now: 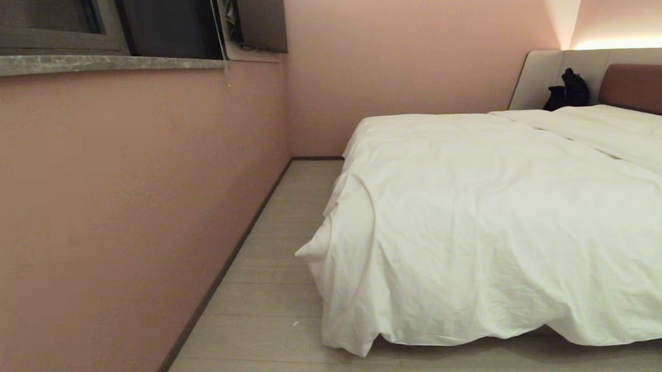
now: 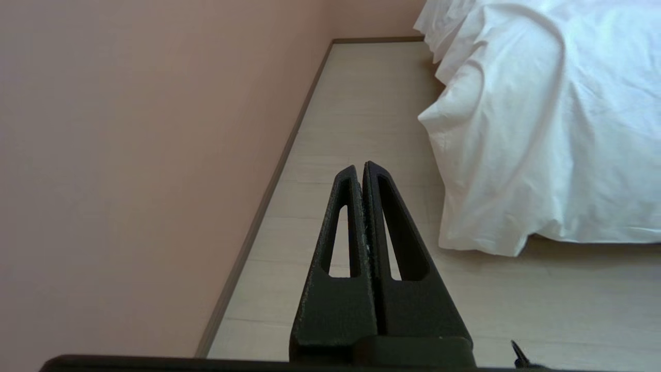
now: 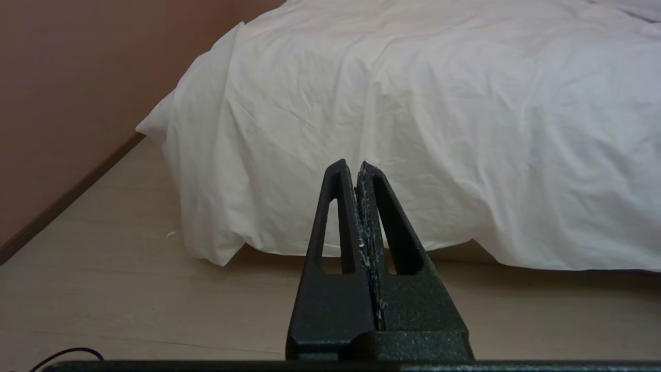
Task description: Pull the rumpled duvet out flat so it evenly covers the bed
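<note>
Puffy white duvet draped over the wide low bed, right of the pale plank floor; pink wall left.

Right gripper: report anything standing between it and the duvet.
Nothing visible does. The right gripper, shut, points at the duvet draped over the foot of the bed, with only bare floor between them.

Nothing here can be read: no words, labels, brands, numbers or signs show anywhere in the room.
</note>
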`<state>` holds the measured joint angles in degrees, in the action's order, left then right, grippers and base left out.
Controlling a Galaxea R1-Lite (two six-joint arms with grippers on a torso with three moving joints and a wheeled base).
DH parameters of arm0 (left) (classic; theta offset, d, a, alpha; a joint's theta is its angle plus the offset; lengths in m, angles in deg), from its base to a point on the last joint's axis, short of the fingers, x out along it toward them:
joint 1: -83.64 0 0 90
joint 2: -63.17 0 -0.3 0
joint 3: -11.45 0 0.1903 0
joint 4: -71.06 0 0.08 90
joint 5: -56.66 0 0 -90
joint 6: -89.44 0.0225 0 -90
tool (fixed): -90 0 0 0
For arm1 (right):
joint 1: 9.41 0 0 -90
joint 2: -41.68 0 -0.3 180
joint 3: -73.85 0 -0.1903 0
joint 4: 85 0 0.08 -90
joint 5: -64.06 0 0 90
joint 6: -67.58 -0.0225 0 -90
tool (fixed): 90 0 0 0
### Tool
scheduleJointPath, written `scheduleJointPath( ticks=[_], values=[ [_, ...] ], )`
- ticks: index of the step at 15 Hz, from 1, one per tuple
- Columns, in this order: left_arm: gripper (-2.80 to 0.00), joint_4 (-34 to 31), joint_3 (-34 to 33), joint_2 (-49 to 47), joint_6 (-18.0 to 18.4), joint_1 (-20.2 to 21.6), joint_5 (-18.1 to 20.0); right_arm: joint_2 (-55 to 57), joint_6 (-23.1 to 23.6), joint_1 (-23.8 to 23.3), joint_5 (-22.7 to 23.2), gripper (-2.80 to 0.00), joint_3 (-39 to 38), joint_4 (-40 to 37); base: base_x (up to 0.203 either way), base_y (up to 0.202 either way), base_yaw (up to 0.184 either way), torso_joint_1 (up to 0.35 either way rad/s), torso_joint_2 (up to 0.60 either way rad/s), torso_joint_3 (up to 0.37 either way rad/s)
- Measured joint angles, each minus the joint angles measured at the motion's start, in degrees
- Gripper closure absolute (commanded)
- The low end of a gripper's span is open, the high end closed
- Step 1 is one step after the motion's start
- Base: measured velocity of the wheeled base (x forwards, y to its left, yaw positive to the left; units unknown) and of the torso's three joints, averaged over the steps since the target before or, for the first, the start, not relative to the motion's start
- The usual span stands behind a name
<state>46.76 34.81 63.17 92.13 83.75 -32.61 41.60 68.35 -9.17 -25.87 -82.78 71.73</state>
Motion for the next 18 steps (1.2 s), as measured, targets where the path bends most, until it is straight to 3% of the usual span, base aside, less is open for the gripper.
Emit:
scheduleJointPath(
  ticks=[18],
  values=[
    [0.00, 0.1, 0.0, 0.0, -0.8, 0.0, -0.1, 0.0, 0.0, 0.0, 0.0, 0.00, 0.0, 0.0, 0.000, 0.000, 0.000, 0.000, 0.00, 0.000]
  ],
)
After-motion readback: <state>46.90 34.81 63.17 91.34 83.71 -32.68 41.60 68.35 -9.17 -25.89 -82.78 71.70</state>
